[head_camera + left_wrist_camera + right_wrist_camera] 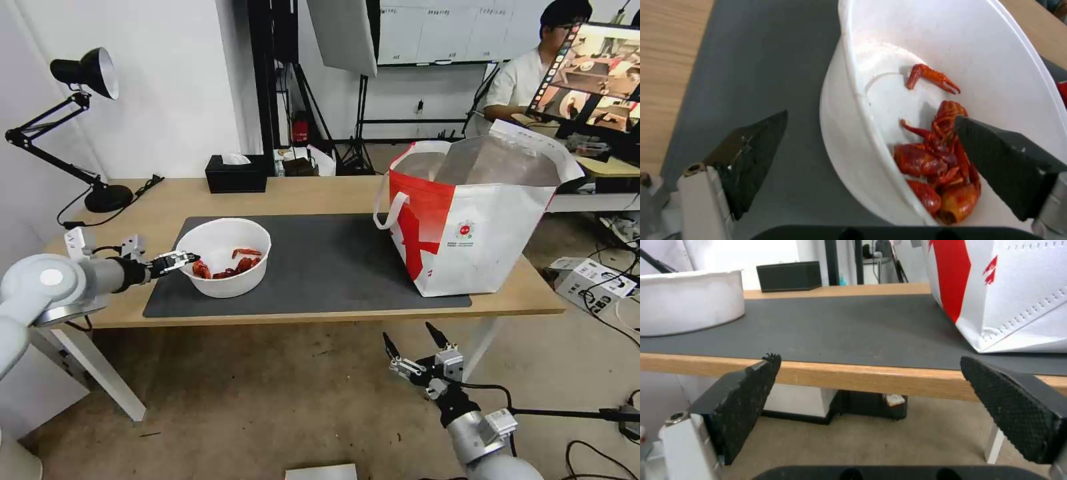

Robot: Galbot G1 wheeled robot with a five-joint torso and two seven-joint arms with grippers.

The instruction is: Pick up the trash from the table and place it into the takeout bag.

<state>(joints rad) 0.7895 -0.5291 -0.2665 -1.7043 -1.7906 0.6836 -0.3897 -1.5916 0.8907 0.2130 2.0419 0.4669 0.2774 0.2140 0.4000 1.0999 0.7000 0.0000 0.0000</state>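
The trash in view is a white round bowl [223, 267] of red shell scraps [938, 173], standing on the left part of the dark grey mat [320, 267] on the table [320, 193]. My left gripper [187, 258] is open at the bowl's left rim. In the left wrist view the left gripper [870, 117] straddles that rim, one finger outside the wall and the other inside above the scraps. The takeout bag [493, 247] stands open on the table's right end. My right gripper [407, 332] hangs open below the table's front edge; the right wrist view has the right gripper [869, 360] facing that edge.
A black tissue box [235, 175] sits at the table's back edge and a black desk lamp [100, 193] at the back left corner. Cables and a white box [593, 280] lie on the floor to the right. The mat between bowl and bag is bare.
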